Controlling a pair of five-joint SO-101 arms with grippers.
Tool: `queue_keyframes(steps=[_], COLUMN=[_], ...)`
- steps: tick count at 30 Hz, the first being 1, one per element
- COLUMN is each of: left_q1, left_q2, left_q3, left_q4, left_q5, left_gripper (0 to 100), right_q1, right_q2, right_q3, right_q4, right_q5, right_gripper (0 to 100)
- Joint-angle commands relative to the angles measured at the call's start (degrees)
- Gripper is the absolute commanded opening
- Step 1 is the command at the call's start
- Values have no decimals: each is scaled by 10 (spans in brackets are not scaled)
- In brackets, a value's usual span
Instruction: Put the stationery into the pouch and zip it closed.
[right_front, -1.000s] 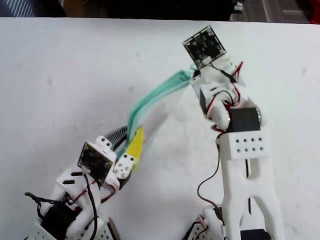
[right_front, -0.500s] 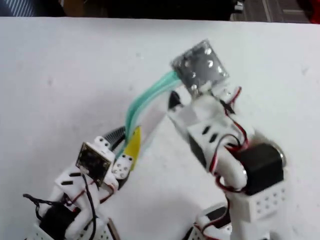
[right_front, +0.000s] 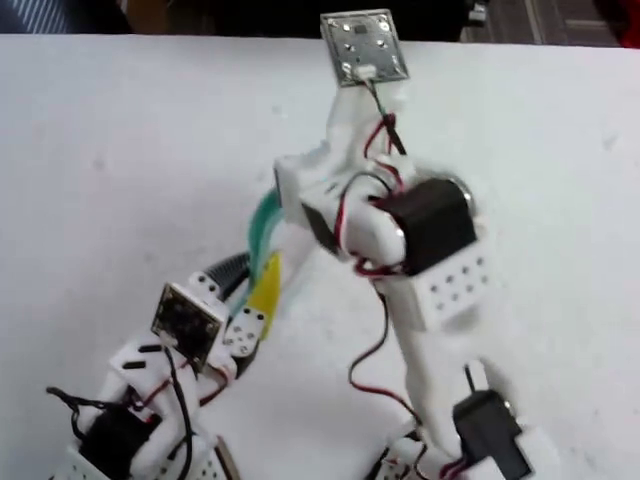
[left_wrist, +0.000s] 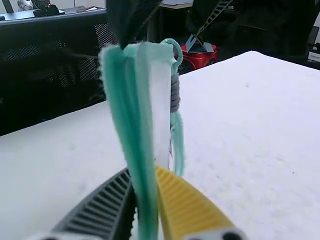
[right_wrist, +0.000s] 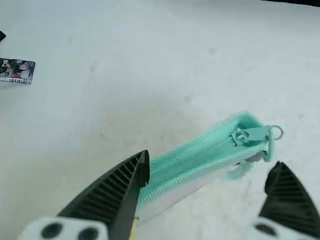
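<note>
Pouch first: its near end is pinched tight between the grey and yellow jaws of the left gripper. From there the teal body runs away over the table, zip edge up. Whether its far end touches the table, I cannot tell.

Further along the pouch, the right gripper hangs above it, jaws spread wide on either side and holding nothing. At the pouch's far end sits the zipper pull, and the teeth leading up to it look meshed.

I read this as the zipping step, at or near its finish, with the stationery judged inside. If any gap remains, the right jaws must close narrowly on that small tab. They then draw it away from the left grip, which has to stay firm.
</note>
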Motion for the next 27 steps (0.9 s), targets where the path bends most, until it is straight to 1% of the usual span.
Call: queue_keyframes(steps=[1, 6, 9, 12, 16, 21, 27], left_q1=[-1, -1, -1, -1, -1, -1, -1], left_q2=[-4, -4, -4, -4, -4, -4, -4], left_q3=[-4, -4, -4, -4, -4, -4, -4], left_q4=[-8, -7, -9, -10, -9, -7, -6], left_q5=[2, 2, 2, 2, 2, 3, 4], left_gripper=[23, 23, 23, 23, 23, 23, 23], right_q1=[0, -4, -1, -7, -17, -13, 38], right_q2=[45, 97, 67, 18, -18, -1, 50], right_q3=[-28, -79, -132, -154, -139, -56, -20], right_q4=[15, 15, 15, 15, 15, 12, 16], right_q5=[-12, -13, -13, -13, -13, -13, -13], right_gripper=[348, 348, 348, 348, 348, 348, 348])
